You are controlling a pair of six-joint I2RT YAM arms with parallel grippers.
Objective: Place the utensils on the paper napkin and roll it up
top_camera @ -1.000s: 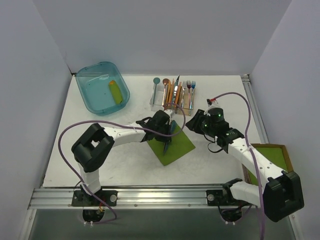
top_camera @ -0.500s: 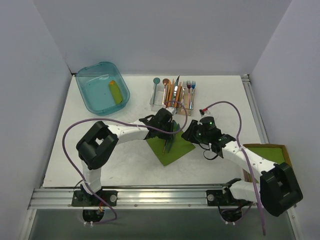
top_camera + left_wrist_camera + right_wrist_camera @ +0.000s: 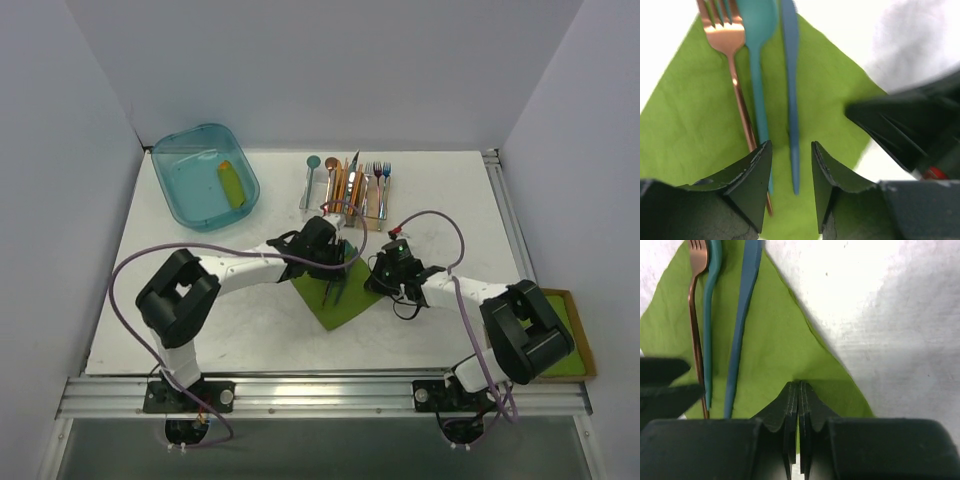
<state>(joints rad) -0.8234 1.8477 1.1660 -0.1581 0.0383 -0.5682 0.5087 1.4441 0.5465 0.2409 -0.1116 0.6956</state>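
The top camera looks down from above and behind the arm bases [image 3: 190, 395], taking in the whole table [image 3: 430, 190]. Each wrist camera sits close over the napkin [image 3: 830, 100], looking steeply down. Both show its fork [image 3: 740, 95], spoon [image 3: 757, 20] and knife [image 3: 790, 50].

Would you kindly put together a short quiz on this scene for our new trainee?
1. True or false: the spoon lies between the fork and the knife.
2. Fill in the gap: the right end effector is shut on the edge of the ___.
3. Pick one. The left end effector is: A. open, holding nothing; B. shut on the fork; C. shut on the spoon.

Key: 1 true; 2 napkin; 3 A.
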